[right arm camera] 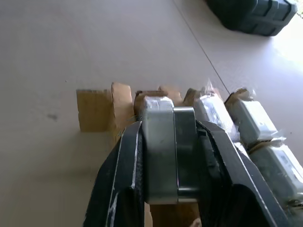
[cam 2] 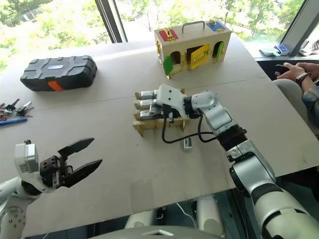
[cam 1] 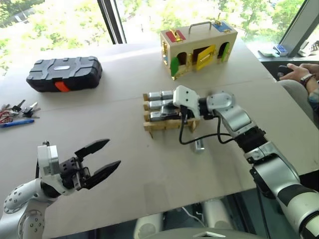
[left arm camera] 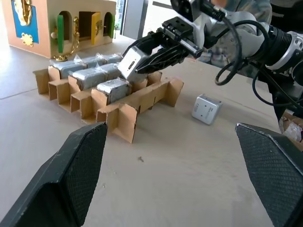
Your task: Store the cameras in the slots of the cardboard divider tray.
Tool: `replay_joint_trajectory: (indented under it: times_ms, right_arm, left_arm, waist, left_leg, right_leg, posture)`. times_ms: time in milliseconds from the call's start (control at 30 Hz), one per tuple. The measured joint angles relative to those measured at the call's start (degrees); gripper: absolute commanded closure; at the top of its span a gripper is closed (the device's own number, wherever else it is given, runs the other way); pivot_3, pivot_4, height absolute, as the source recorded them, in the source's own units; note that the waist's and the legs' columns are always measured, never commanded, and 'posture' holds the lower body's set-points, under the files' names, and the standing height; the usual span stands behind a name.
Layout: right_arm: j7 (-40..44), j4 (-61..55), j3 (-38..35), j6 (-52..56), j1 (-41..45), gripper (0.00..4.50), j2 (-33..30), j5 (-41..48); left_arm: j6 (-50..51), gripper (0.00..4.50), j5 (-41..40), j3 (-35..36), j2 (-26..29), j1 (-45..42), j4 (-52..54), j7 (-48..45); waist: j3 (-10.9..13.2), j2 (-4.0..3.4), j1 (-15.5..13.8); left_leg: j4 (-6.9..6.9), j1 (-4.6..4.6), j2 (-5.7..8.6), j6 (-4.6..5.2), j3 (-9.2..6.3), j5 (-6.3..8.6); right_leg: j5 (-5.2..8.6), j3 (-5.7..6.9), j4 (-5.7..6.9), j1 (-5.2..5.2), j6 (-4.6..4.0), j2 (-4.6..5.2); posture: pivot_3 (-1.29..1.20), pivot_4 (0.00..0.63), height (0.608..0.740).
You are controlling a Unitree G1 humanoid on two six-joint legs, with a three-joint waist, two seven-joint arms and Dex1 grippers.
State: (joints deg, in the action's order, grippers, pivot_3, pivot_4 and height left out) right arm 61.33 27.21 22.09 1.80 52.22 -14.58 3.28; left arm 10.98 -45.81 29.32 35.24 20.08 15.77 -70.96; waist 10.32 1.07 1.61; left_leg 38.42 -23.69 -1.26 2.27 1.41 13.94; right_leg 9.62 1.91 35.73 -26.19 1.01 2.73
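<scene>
Nearest the table's (cam 1: 149, 174) front edge, well clear of the cardboard divider tray (cam 1: 162, 124), the left gripper (cam 1: 102, 158) is held level, pointed toward the tray, its jaws spread wide and empty. A loose camera (cam 1: 199, 145) lies on the table just beside the tray's near right corner. The right gripper (left arm camera: 158, 49) is reached across over the tray, its jaws clamped on a silver camera (right arm camera: 163, 146) held tilted above the slots. Wrapped cameras (left arm camera: 87, 75) are lain in the tray's left slots, long axes along the rows. Beyond the tray stands a wooden box (cam 1: 199, 42); far left of the tray, a black case (cam 1: 65, 73) and keys (cam 1: 20, 109).
</scene>
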Motion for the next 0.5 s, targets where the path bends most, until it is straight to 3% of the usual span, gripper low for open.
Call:
replay_joint_trajectory:
  times_ms: [500]
  right_arm:
    - [3.2,6.3,-0.6,-4.7,2.4,3.7,0.5,-2.2]
  left_arm:
    - [-0.3,0.0,-0.4,1.6,-1.0,2.1,1.3,0.2]
  waist:
    - [0.0,0.01,0.5]
  left_leg:
    - [0.0,0.05,-0.01,0.0,0.01,0.0]
  right_leg:
    - [-0.01,-0.03,0.06,0.01,-0.01,-0.01]
  posture:
    - [0.0,0.15,0.74]
